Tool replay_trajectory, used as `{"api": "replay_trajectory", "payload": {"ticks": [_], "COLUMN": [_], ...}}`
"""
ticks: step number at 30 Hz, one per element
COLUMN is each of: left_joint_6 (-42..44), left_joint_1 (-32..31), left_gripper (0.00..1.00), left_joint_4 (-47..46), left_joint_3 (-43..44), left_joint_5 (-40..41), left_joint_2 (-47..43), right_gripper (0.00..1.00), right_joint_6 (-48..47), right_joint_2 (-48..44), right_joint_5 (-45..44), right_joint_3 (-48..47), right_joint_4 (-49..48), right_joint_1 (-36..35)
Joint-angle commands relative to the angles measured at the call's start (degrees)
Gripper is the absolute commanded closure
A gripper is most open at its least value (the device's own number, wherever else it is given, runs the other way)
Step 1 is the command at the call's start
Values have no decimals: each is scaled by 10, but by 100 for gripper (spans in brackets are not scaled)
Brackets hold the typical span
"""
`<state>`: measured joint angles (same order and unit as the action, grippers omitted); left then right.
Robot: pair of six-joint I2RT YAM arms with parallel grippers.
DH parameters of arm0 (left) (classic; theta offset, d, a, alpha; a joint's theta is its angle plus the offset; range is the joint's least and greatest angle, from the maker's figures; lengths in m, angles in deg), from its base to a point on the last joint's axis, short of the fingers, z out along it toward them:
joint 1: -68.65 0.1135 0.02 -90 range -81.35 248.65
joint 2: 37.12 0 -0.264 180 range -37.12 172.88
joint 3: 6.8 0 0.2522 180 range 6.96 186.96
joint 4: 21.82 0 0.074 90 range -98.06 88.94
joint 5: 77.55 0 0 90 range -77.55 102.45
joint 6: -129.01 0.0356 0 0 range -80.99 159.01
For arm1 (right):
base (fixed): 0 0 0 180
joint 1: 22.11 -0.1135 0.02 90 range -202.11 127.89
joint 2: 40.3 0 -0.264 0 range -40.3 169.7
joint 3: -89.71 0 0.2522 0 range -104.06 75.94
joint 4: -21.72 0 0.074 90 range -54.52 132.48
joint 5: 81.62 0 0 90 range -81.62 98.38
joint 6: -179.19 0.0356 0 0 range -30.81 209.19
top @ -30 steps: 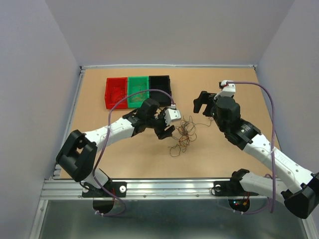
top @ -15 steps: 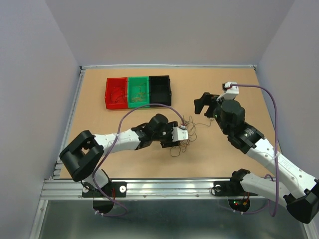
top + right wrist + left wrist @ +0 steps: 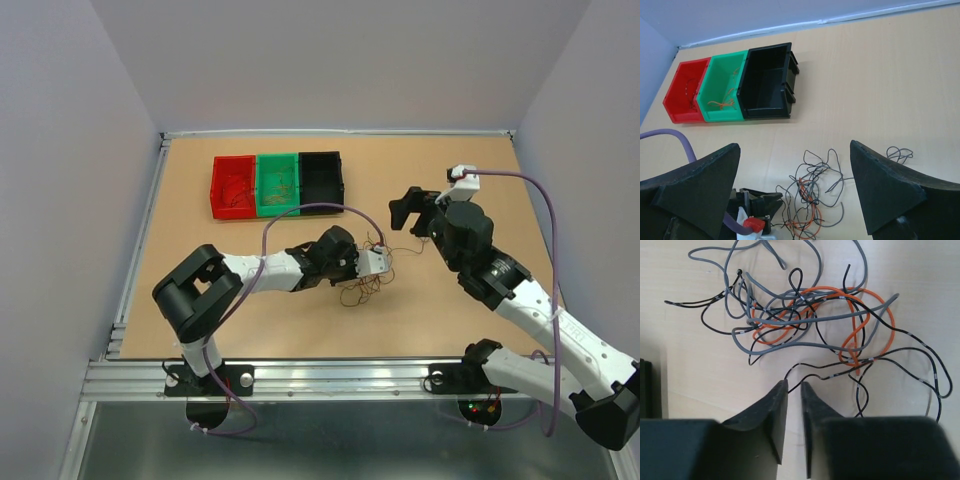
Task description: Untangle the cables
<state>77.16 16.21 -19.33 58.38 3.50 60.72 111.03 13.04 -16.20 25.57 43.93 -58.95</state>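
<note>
Cables (image 3: 805,325) sit just ahead of your L jaws, barely a slit open, nothing gripped; R jaws wide, empty.

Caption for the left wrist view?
Left gripper, jaws narrowly apart, at the edge of tangled grey, orange and black cables.

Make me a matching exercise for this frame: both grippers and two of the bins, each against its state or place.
1. left gripper
2. right gripper
3. green bin
4. black bin

a. middle of the bin row
b. jaws wide apart
c. right end of the bin row, seen from the top view
d. jaws nearly together, at the edge of the cables

Pairs: 1-d, 2-b, 3-a, 4-c
</note>
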Motion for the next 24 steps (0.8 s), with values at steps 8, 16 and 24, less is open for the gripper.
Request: {"api": "replay_trajectory", "payload": {"ticks": [8,16,24], "left_joint_6": [10,-24,-45], "left_joint_1": [-5,53,116], "left_gripper": [100,100,100], "left_joint_4": [33,43,49], "left_joint_3": [5,-16,-30], "left_joint_5": [-28,-134,-244], "left_joint_2": [-31,-164,-269], "right_gripper": [5,5,7], "right_joint_6": [-7,-26,-38], "right_joint_2": [-12,40,136], "right_joint_5": [2,86,242], "right_joint_3": [19,3,-6], "right_joint_4": [-40,-40,-77], "right_joint_1": [-2,-2,-3]}}
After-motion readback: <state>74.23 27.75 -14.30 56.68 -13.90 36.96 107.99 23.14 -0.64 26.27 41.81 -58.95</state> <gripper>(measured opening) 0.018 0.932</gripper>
